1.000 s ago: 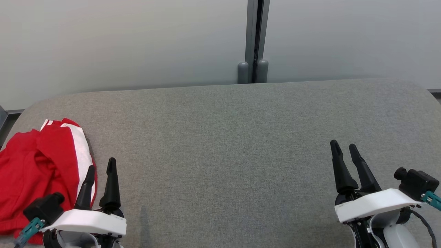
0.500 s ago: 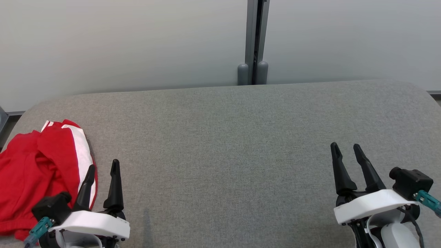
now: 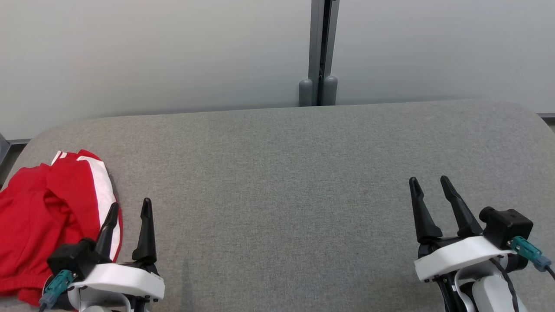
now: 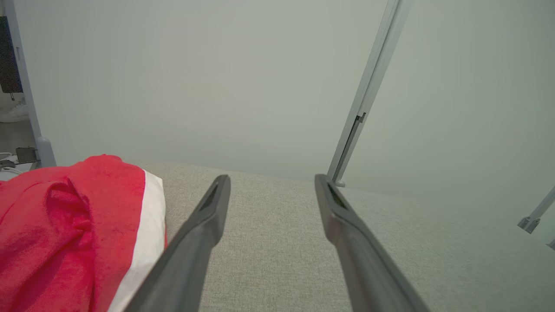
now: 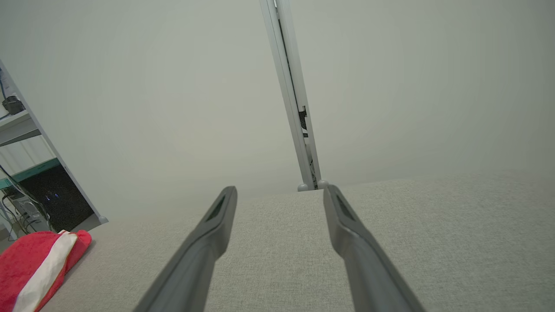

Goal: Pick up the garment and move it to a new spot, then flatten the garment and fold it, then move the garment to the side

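A crumpled red garment (image 3: 47,212) with a white stripe lies in a heap at the left end of the grey upholstered surface (image 3: 286,182). My left gripper (image 3: 130,207) hovers open just right of the heap, its left finger over the garment's white-striped edge. From the left wrist the garment (image 4: 73,229) shows at the left of the open fingers (image 4: 204,225), nothing between them. My right gripper (image 3: 429,182) stands open and empty at the lower right, far from the cloth. The right wrist view has the garment (image 5: 37,260) far off at the lower left.
A pale frosted partition wall (image 3: 151,52) with a grey vertical post (image 3: 320,52) stands right behind the surface's far edge. The surface's left end curves off beside the garment. Shelving and cables (image 5: 21,190) stand beyond that left end.
Both grippers have moved slightly: the left has turned in place, the right has edged left. Both stay open. The garment has not moved.
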